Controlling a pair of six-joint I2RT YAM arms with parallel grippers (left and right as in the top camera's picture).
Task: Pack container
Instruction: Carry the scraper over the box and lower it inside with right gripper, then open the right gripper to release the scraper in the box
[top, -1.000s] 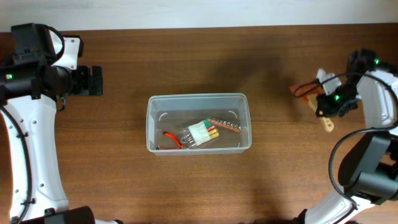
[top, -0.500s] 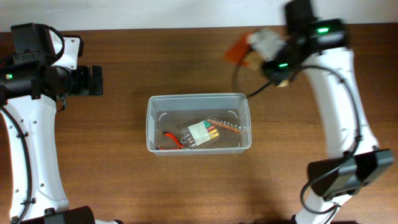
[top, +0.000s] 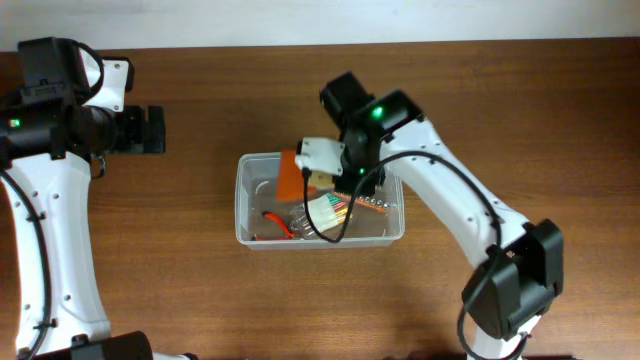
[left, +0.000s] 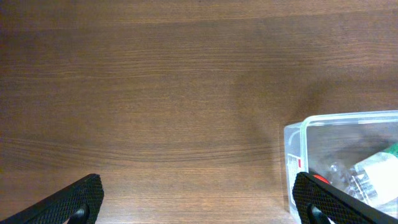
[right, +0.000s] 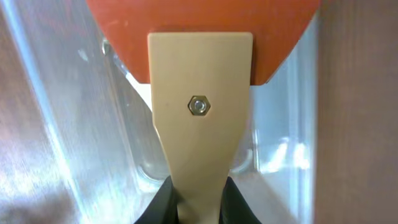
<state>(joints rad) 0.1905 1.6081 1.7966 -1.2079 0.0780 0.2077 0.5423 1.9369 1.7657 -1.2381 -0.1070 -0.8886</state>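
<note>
The container, a clear tub with rounded corners, is seen at the middle of the desk, its long sides running left to right in the overhead view. Inside it lie a red-handled tool, a white block with coloured ends and a strip of small metal pieces (the strip lies nearest the right end wall).

The right gripper is closed on the tan handle of a scraper, whose orange blade is held over the left half of the container, near its far wall. In the right wrist view a hex nut is seen on the handle where it is fixed to the blade, and the clear walls of the tub show on both sides of it. Whether the blade touches the bottom cannot be told.

The left gripper is held above bare desk, well apart from the container and to its left. Its fingers are spread wide with nothing between them. One corner of the container (with part of the red tool handle inside) is caught in the left wrist view.
</note>
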